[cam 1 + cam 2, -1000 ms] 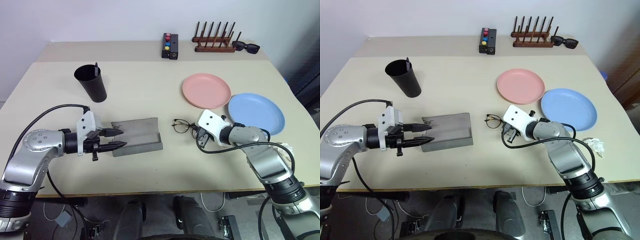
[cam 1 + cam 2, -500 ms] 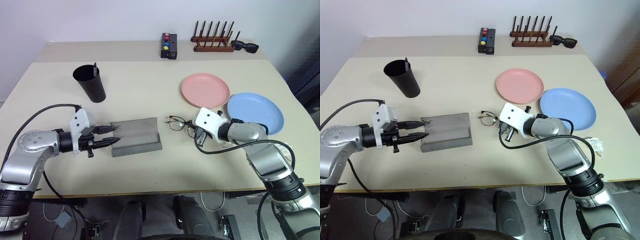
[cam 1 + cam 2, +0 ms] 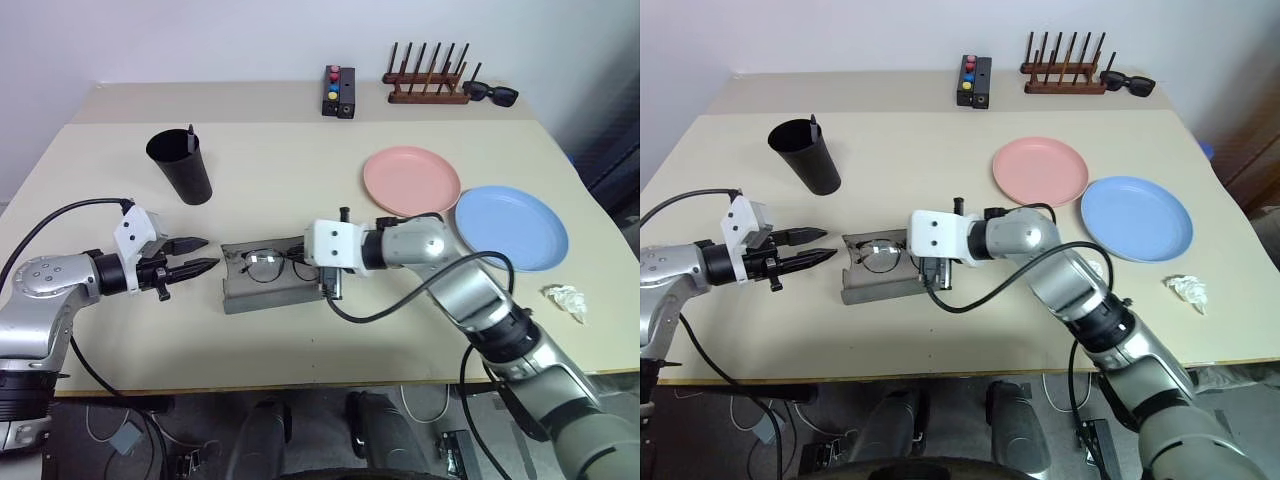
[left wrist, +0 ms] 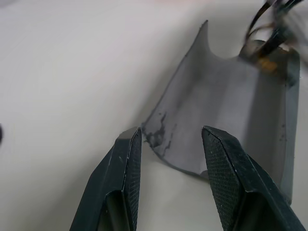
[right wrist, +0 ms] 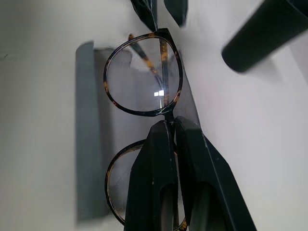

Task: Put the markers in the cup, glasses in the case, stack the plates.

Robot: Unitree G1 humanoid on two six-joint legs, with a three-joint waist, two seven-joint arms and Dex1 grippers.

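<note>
Right gripper (image 5: 173, 126): I see my fingers pressed together on the bridge of the glasses (image 3: 266, 265), holding them over the open case (image 3: 262, 293).
Glasses: in my right wrist view one round lens sits past the fingertips and the other beside the fingers; the frame looks dark with brown flecks. I cannot tell whether they touch the case lining.
Left gripper (image 3: 198, 255): fingers spread, nothing between them, tips aimed at the near end of the case and just short of it.
Case: grey, lid lying open and flat on the table (image 3: 300, 180), between my two arms.
Cup (image 3: 181, 166): black, upright, on the left part of the table, beyond my left arm; one dark marker (image 3: 191, 138) pokes above its rim.
Pink plate (image 3: 412, 181): flat on the table on the right side.
Blue plate (image 3: 512, 228): just beside the pink one, nearer the right edge; I cannot tell if the rims touch. Not stacked.
Far edge: black box (image 3: 340, 91) with coloured buttons, wooden rack (image 3: 428, 85), sunglasses (image 3: 492, 94).
Right edge: crumpled white paper (image 3: 567, 299).
</note>
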